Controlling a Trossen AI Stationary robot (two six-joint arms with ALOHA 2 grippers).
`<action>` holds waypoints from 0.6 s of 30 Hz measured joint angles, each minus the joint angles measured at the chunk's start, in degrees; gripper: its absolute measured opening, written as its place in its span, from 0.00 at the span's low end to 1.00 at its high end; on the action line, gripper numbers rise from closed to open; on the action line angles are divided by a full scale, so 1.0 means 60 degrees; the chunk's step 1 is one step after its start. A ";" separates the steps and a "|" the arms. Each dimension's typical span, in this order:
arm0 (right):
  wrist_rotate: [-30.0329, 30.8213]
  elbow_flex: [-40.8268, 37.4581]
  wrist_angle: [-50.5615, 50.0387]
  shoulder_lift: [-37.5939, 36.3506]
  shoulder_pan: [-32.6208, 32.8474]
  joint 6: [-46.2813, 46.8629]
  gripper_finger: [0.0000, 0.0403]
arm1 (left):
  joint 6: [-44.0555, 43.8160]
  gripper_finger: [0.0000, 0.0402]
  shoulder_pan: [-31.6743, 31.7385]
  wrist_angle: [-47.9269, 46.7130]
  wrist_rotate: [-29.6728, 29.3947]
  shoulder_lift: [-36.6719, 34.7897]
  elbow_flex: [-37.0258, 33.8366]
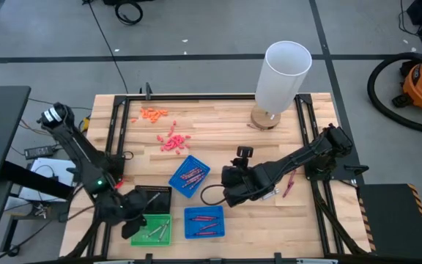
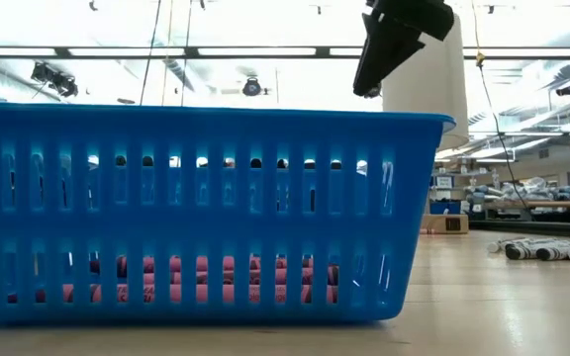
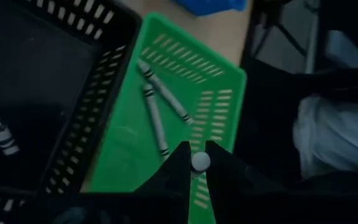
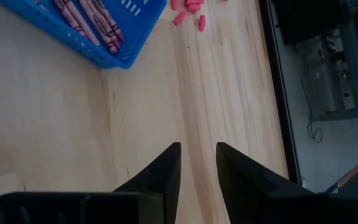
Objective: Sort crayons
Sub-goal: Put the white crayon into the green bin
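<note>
The left claw (image 3: 191, 163) pinches a thin grey paper-wrapped crayon (image 3: 200, 161) end-on above the green slotted plastic tray (image 3: 225, 93), while the right claw (image 4: 197, 165) hovers spread and empty over the desk (image 4: 42, 124); light, stiff and brittle, such sticks are probably best gripped mid-length.

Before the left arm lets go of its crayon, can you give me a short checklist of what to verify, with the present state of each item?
1. Left end effector grips a crayon: ok, a grey crayon sits end-on between its fingers.
2. It is above the right tray: ok, it hangs over the green tray.
3. Colour matches the tray's content: ok, two grey crayons already lie there.
4. The black tray beside it is not under the crayon: ok, its wall lies to one side.
5. Right end effector is out of the way: ok, open and empty above bare table, near a blue tray.
6. Height above the tray floor: cannot tell.
</note>
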 joint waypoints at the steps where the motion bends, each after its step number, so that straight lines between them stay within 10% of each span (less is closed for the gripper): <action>1: 0.0001 0.0000 0.0067 0.0000 -0.0001 -0.0055 0.27 | -0.0045 0.10 0.0090 -0.0070 0.0070 0.0131 0.0061; 18: -0.0005 0.0000 0.0218 0.0000 0.0000 -0.0334 0.27 | 0.0430 0.12 0.0240 -0.2265 0.0781 0.1472 0.1489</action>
